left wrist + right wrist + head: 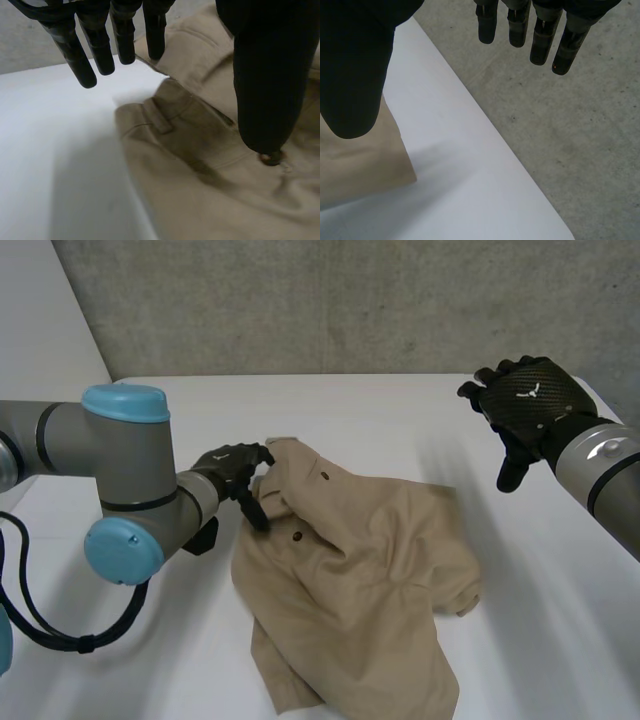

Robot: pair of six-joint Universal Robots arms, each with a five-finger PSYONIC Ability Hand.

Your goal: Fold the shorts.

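The tan shorts (pixel 350 580) lie crumpled in the middle of the white table (pixel 540 620), waistband toward the left arm. My left hand (pixel 232 468) is at the waistband's far left corner. In the left wrist view its fingers (pixel 85 55) reach straight out past the waistband edge, and its thumb (pixel 270 75) hovers over the cloth (pixel 200 175) beside a button (pixel 272 159); nothing is pinched. My right hand (pixel 530 400) hangs open in the air above the table's far right corner, well clear of the shorts. Under its thumb (pixel 355 65) a corner of the shorts (pixel 360 165) shows.
A grey concrete wall (pixel 350 300) stands behind the table. Past the table's right edge (pixel 485 130) lies grey concrete floor (pixel 570 125). Bare white tabletop runs to the left of the shorts (pixel 60 150) and along the far side.
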